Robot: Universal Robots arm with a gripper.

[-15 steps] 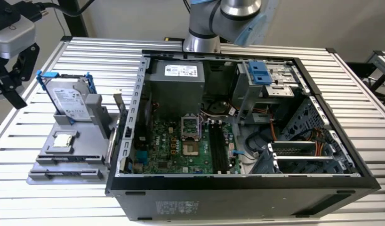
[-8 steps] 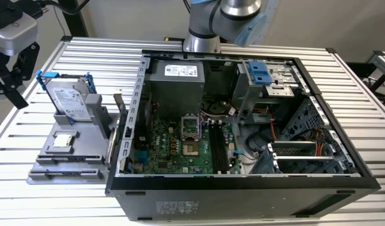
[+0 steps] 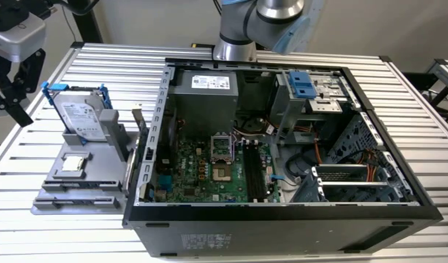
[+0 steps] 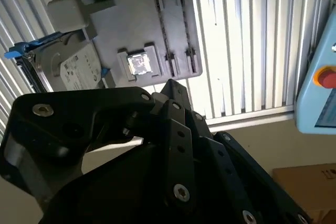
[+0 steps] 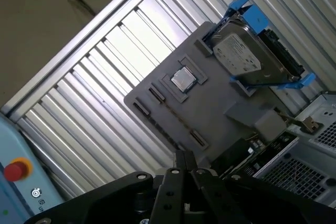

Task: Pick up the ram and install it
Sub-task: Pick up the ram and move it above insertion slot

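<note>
Hovering at the exterior view's far left: gripper, above the edge of the slatted table, touching nothing. In both wrist views the gripper has its fingers drawn together with nothing between them, and it looks down on the holder from well apart.

Next right: grey holder, flat on the table. The hard drive stands upright in its blue frame at the holder's far end. The processor chip sits in a square pocket in front of it.

Ram: the first wrist view shows thin sticks, on edge in the holder's two long slots. They are the best match, but I can't be sure. They are not in the gripper.

Right again: PC case, lying open side up. The motherboard is inside, with the black memory slots just right of the processor socket. I can't tell if a stick is seated there. The blue-tabbed drive cage is at the far right corner. The arm rises from the table behind the case.
</note>
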